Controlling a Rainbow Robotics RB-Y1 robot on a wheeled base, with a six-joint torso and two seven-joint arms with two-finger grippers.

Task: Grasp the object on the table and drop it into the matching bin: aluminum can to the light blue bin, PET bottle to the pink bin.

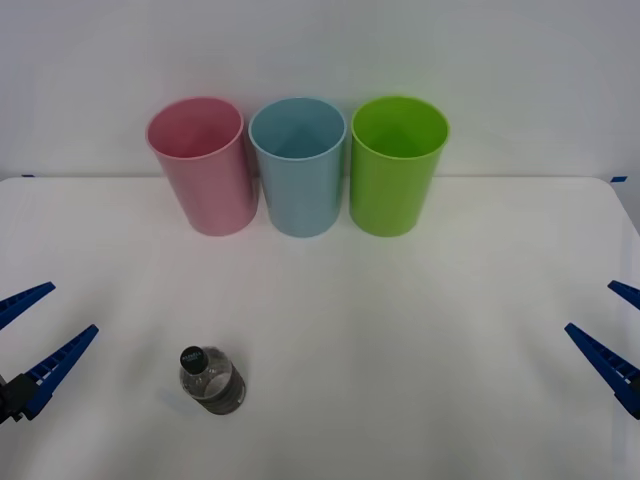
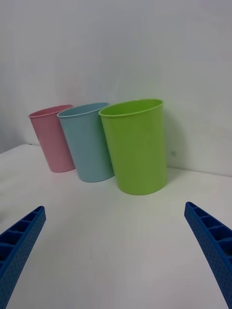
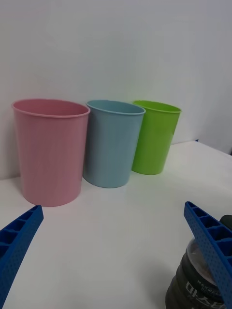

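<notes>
PET bottle [image 1: 212, 380]: upright on the table [image 1: 420, 330], near the front edge, left of centre, well apart from the bins; black cap up, dark see-through body

Left gripper [image 1: 28, 335]: just left of the bottle, high over the table, jaws spread wide, nothing held; in its wrist view one finger [image 3: 212, 246] overlaps the bottle's shoulder

Right gripper [image 1: 608, 330]: far right edge, jaws wide, empty, likely idle

Pink bin [image 1: 203, 165]: leftmost in the back row, touching or nearly touching the light blue bin [image 1: 298, 165]; green bin [image 1: 396, 163] just beyond

Risk, tipping: short light bottle, easily knocked over by a finger sweeping in off-centre

Risk, slip: smooth round body, liable to squirt out of a pinch closed too high or too near the cap

Risk, wrong bin: rims side by side, so a release slightly right of pink could land in blue

Risk, collision: a low carry could clip the pink rim
</notes>
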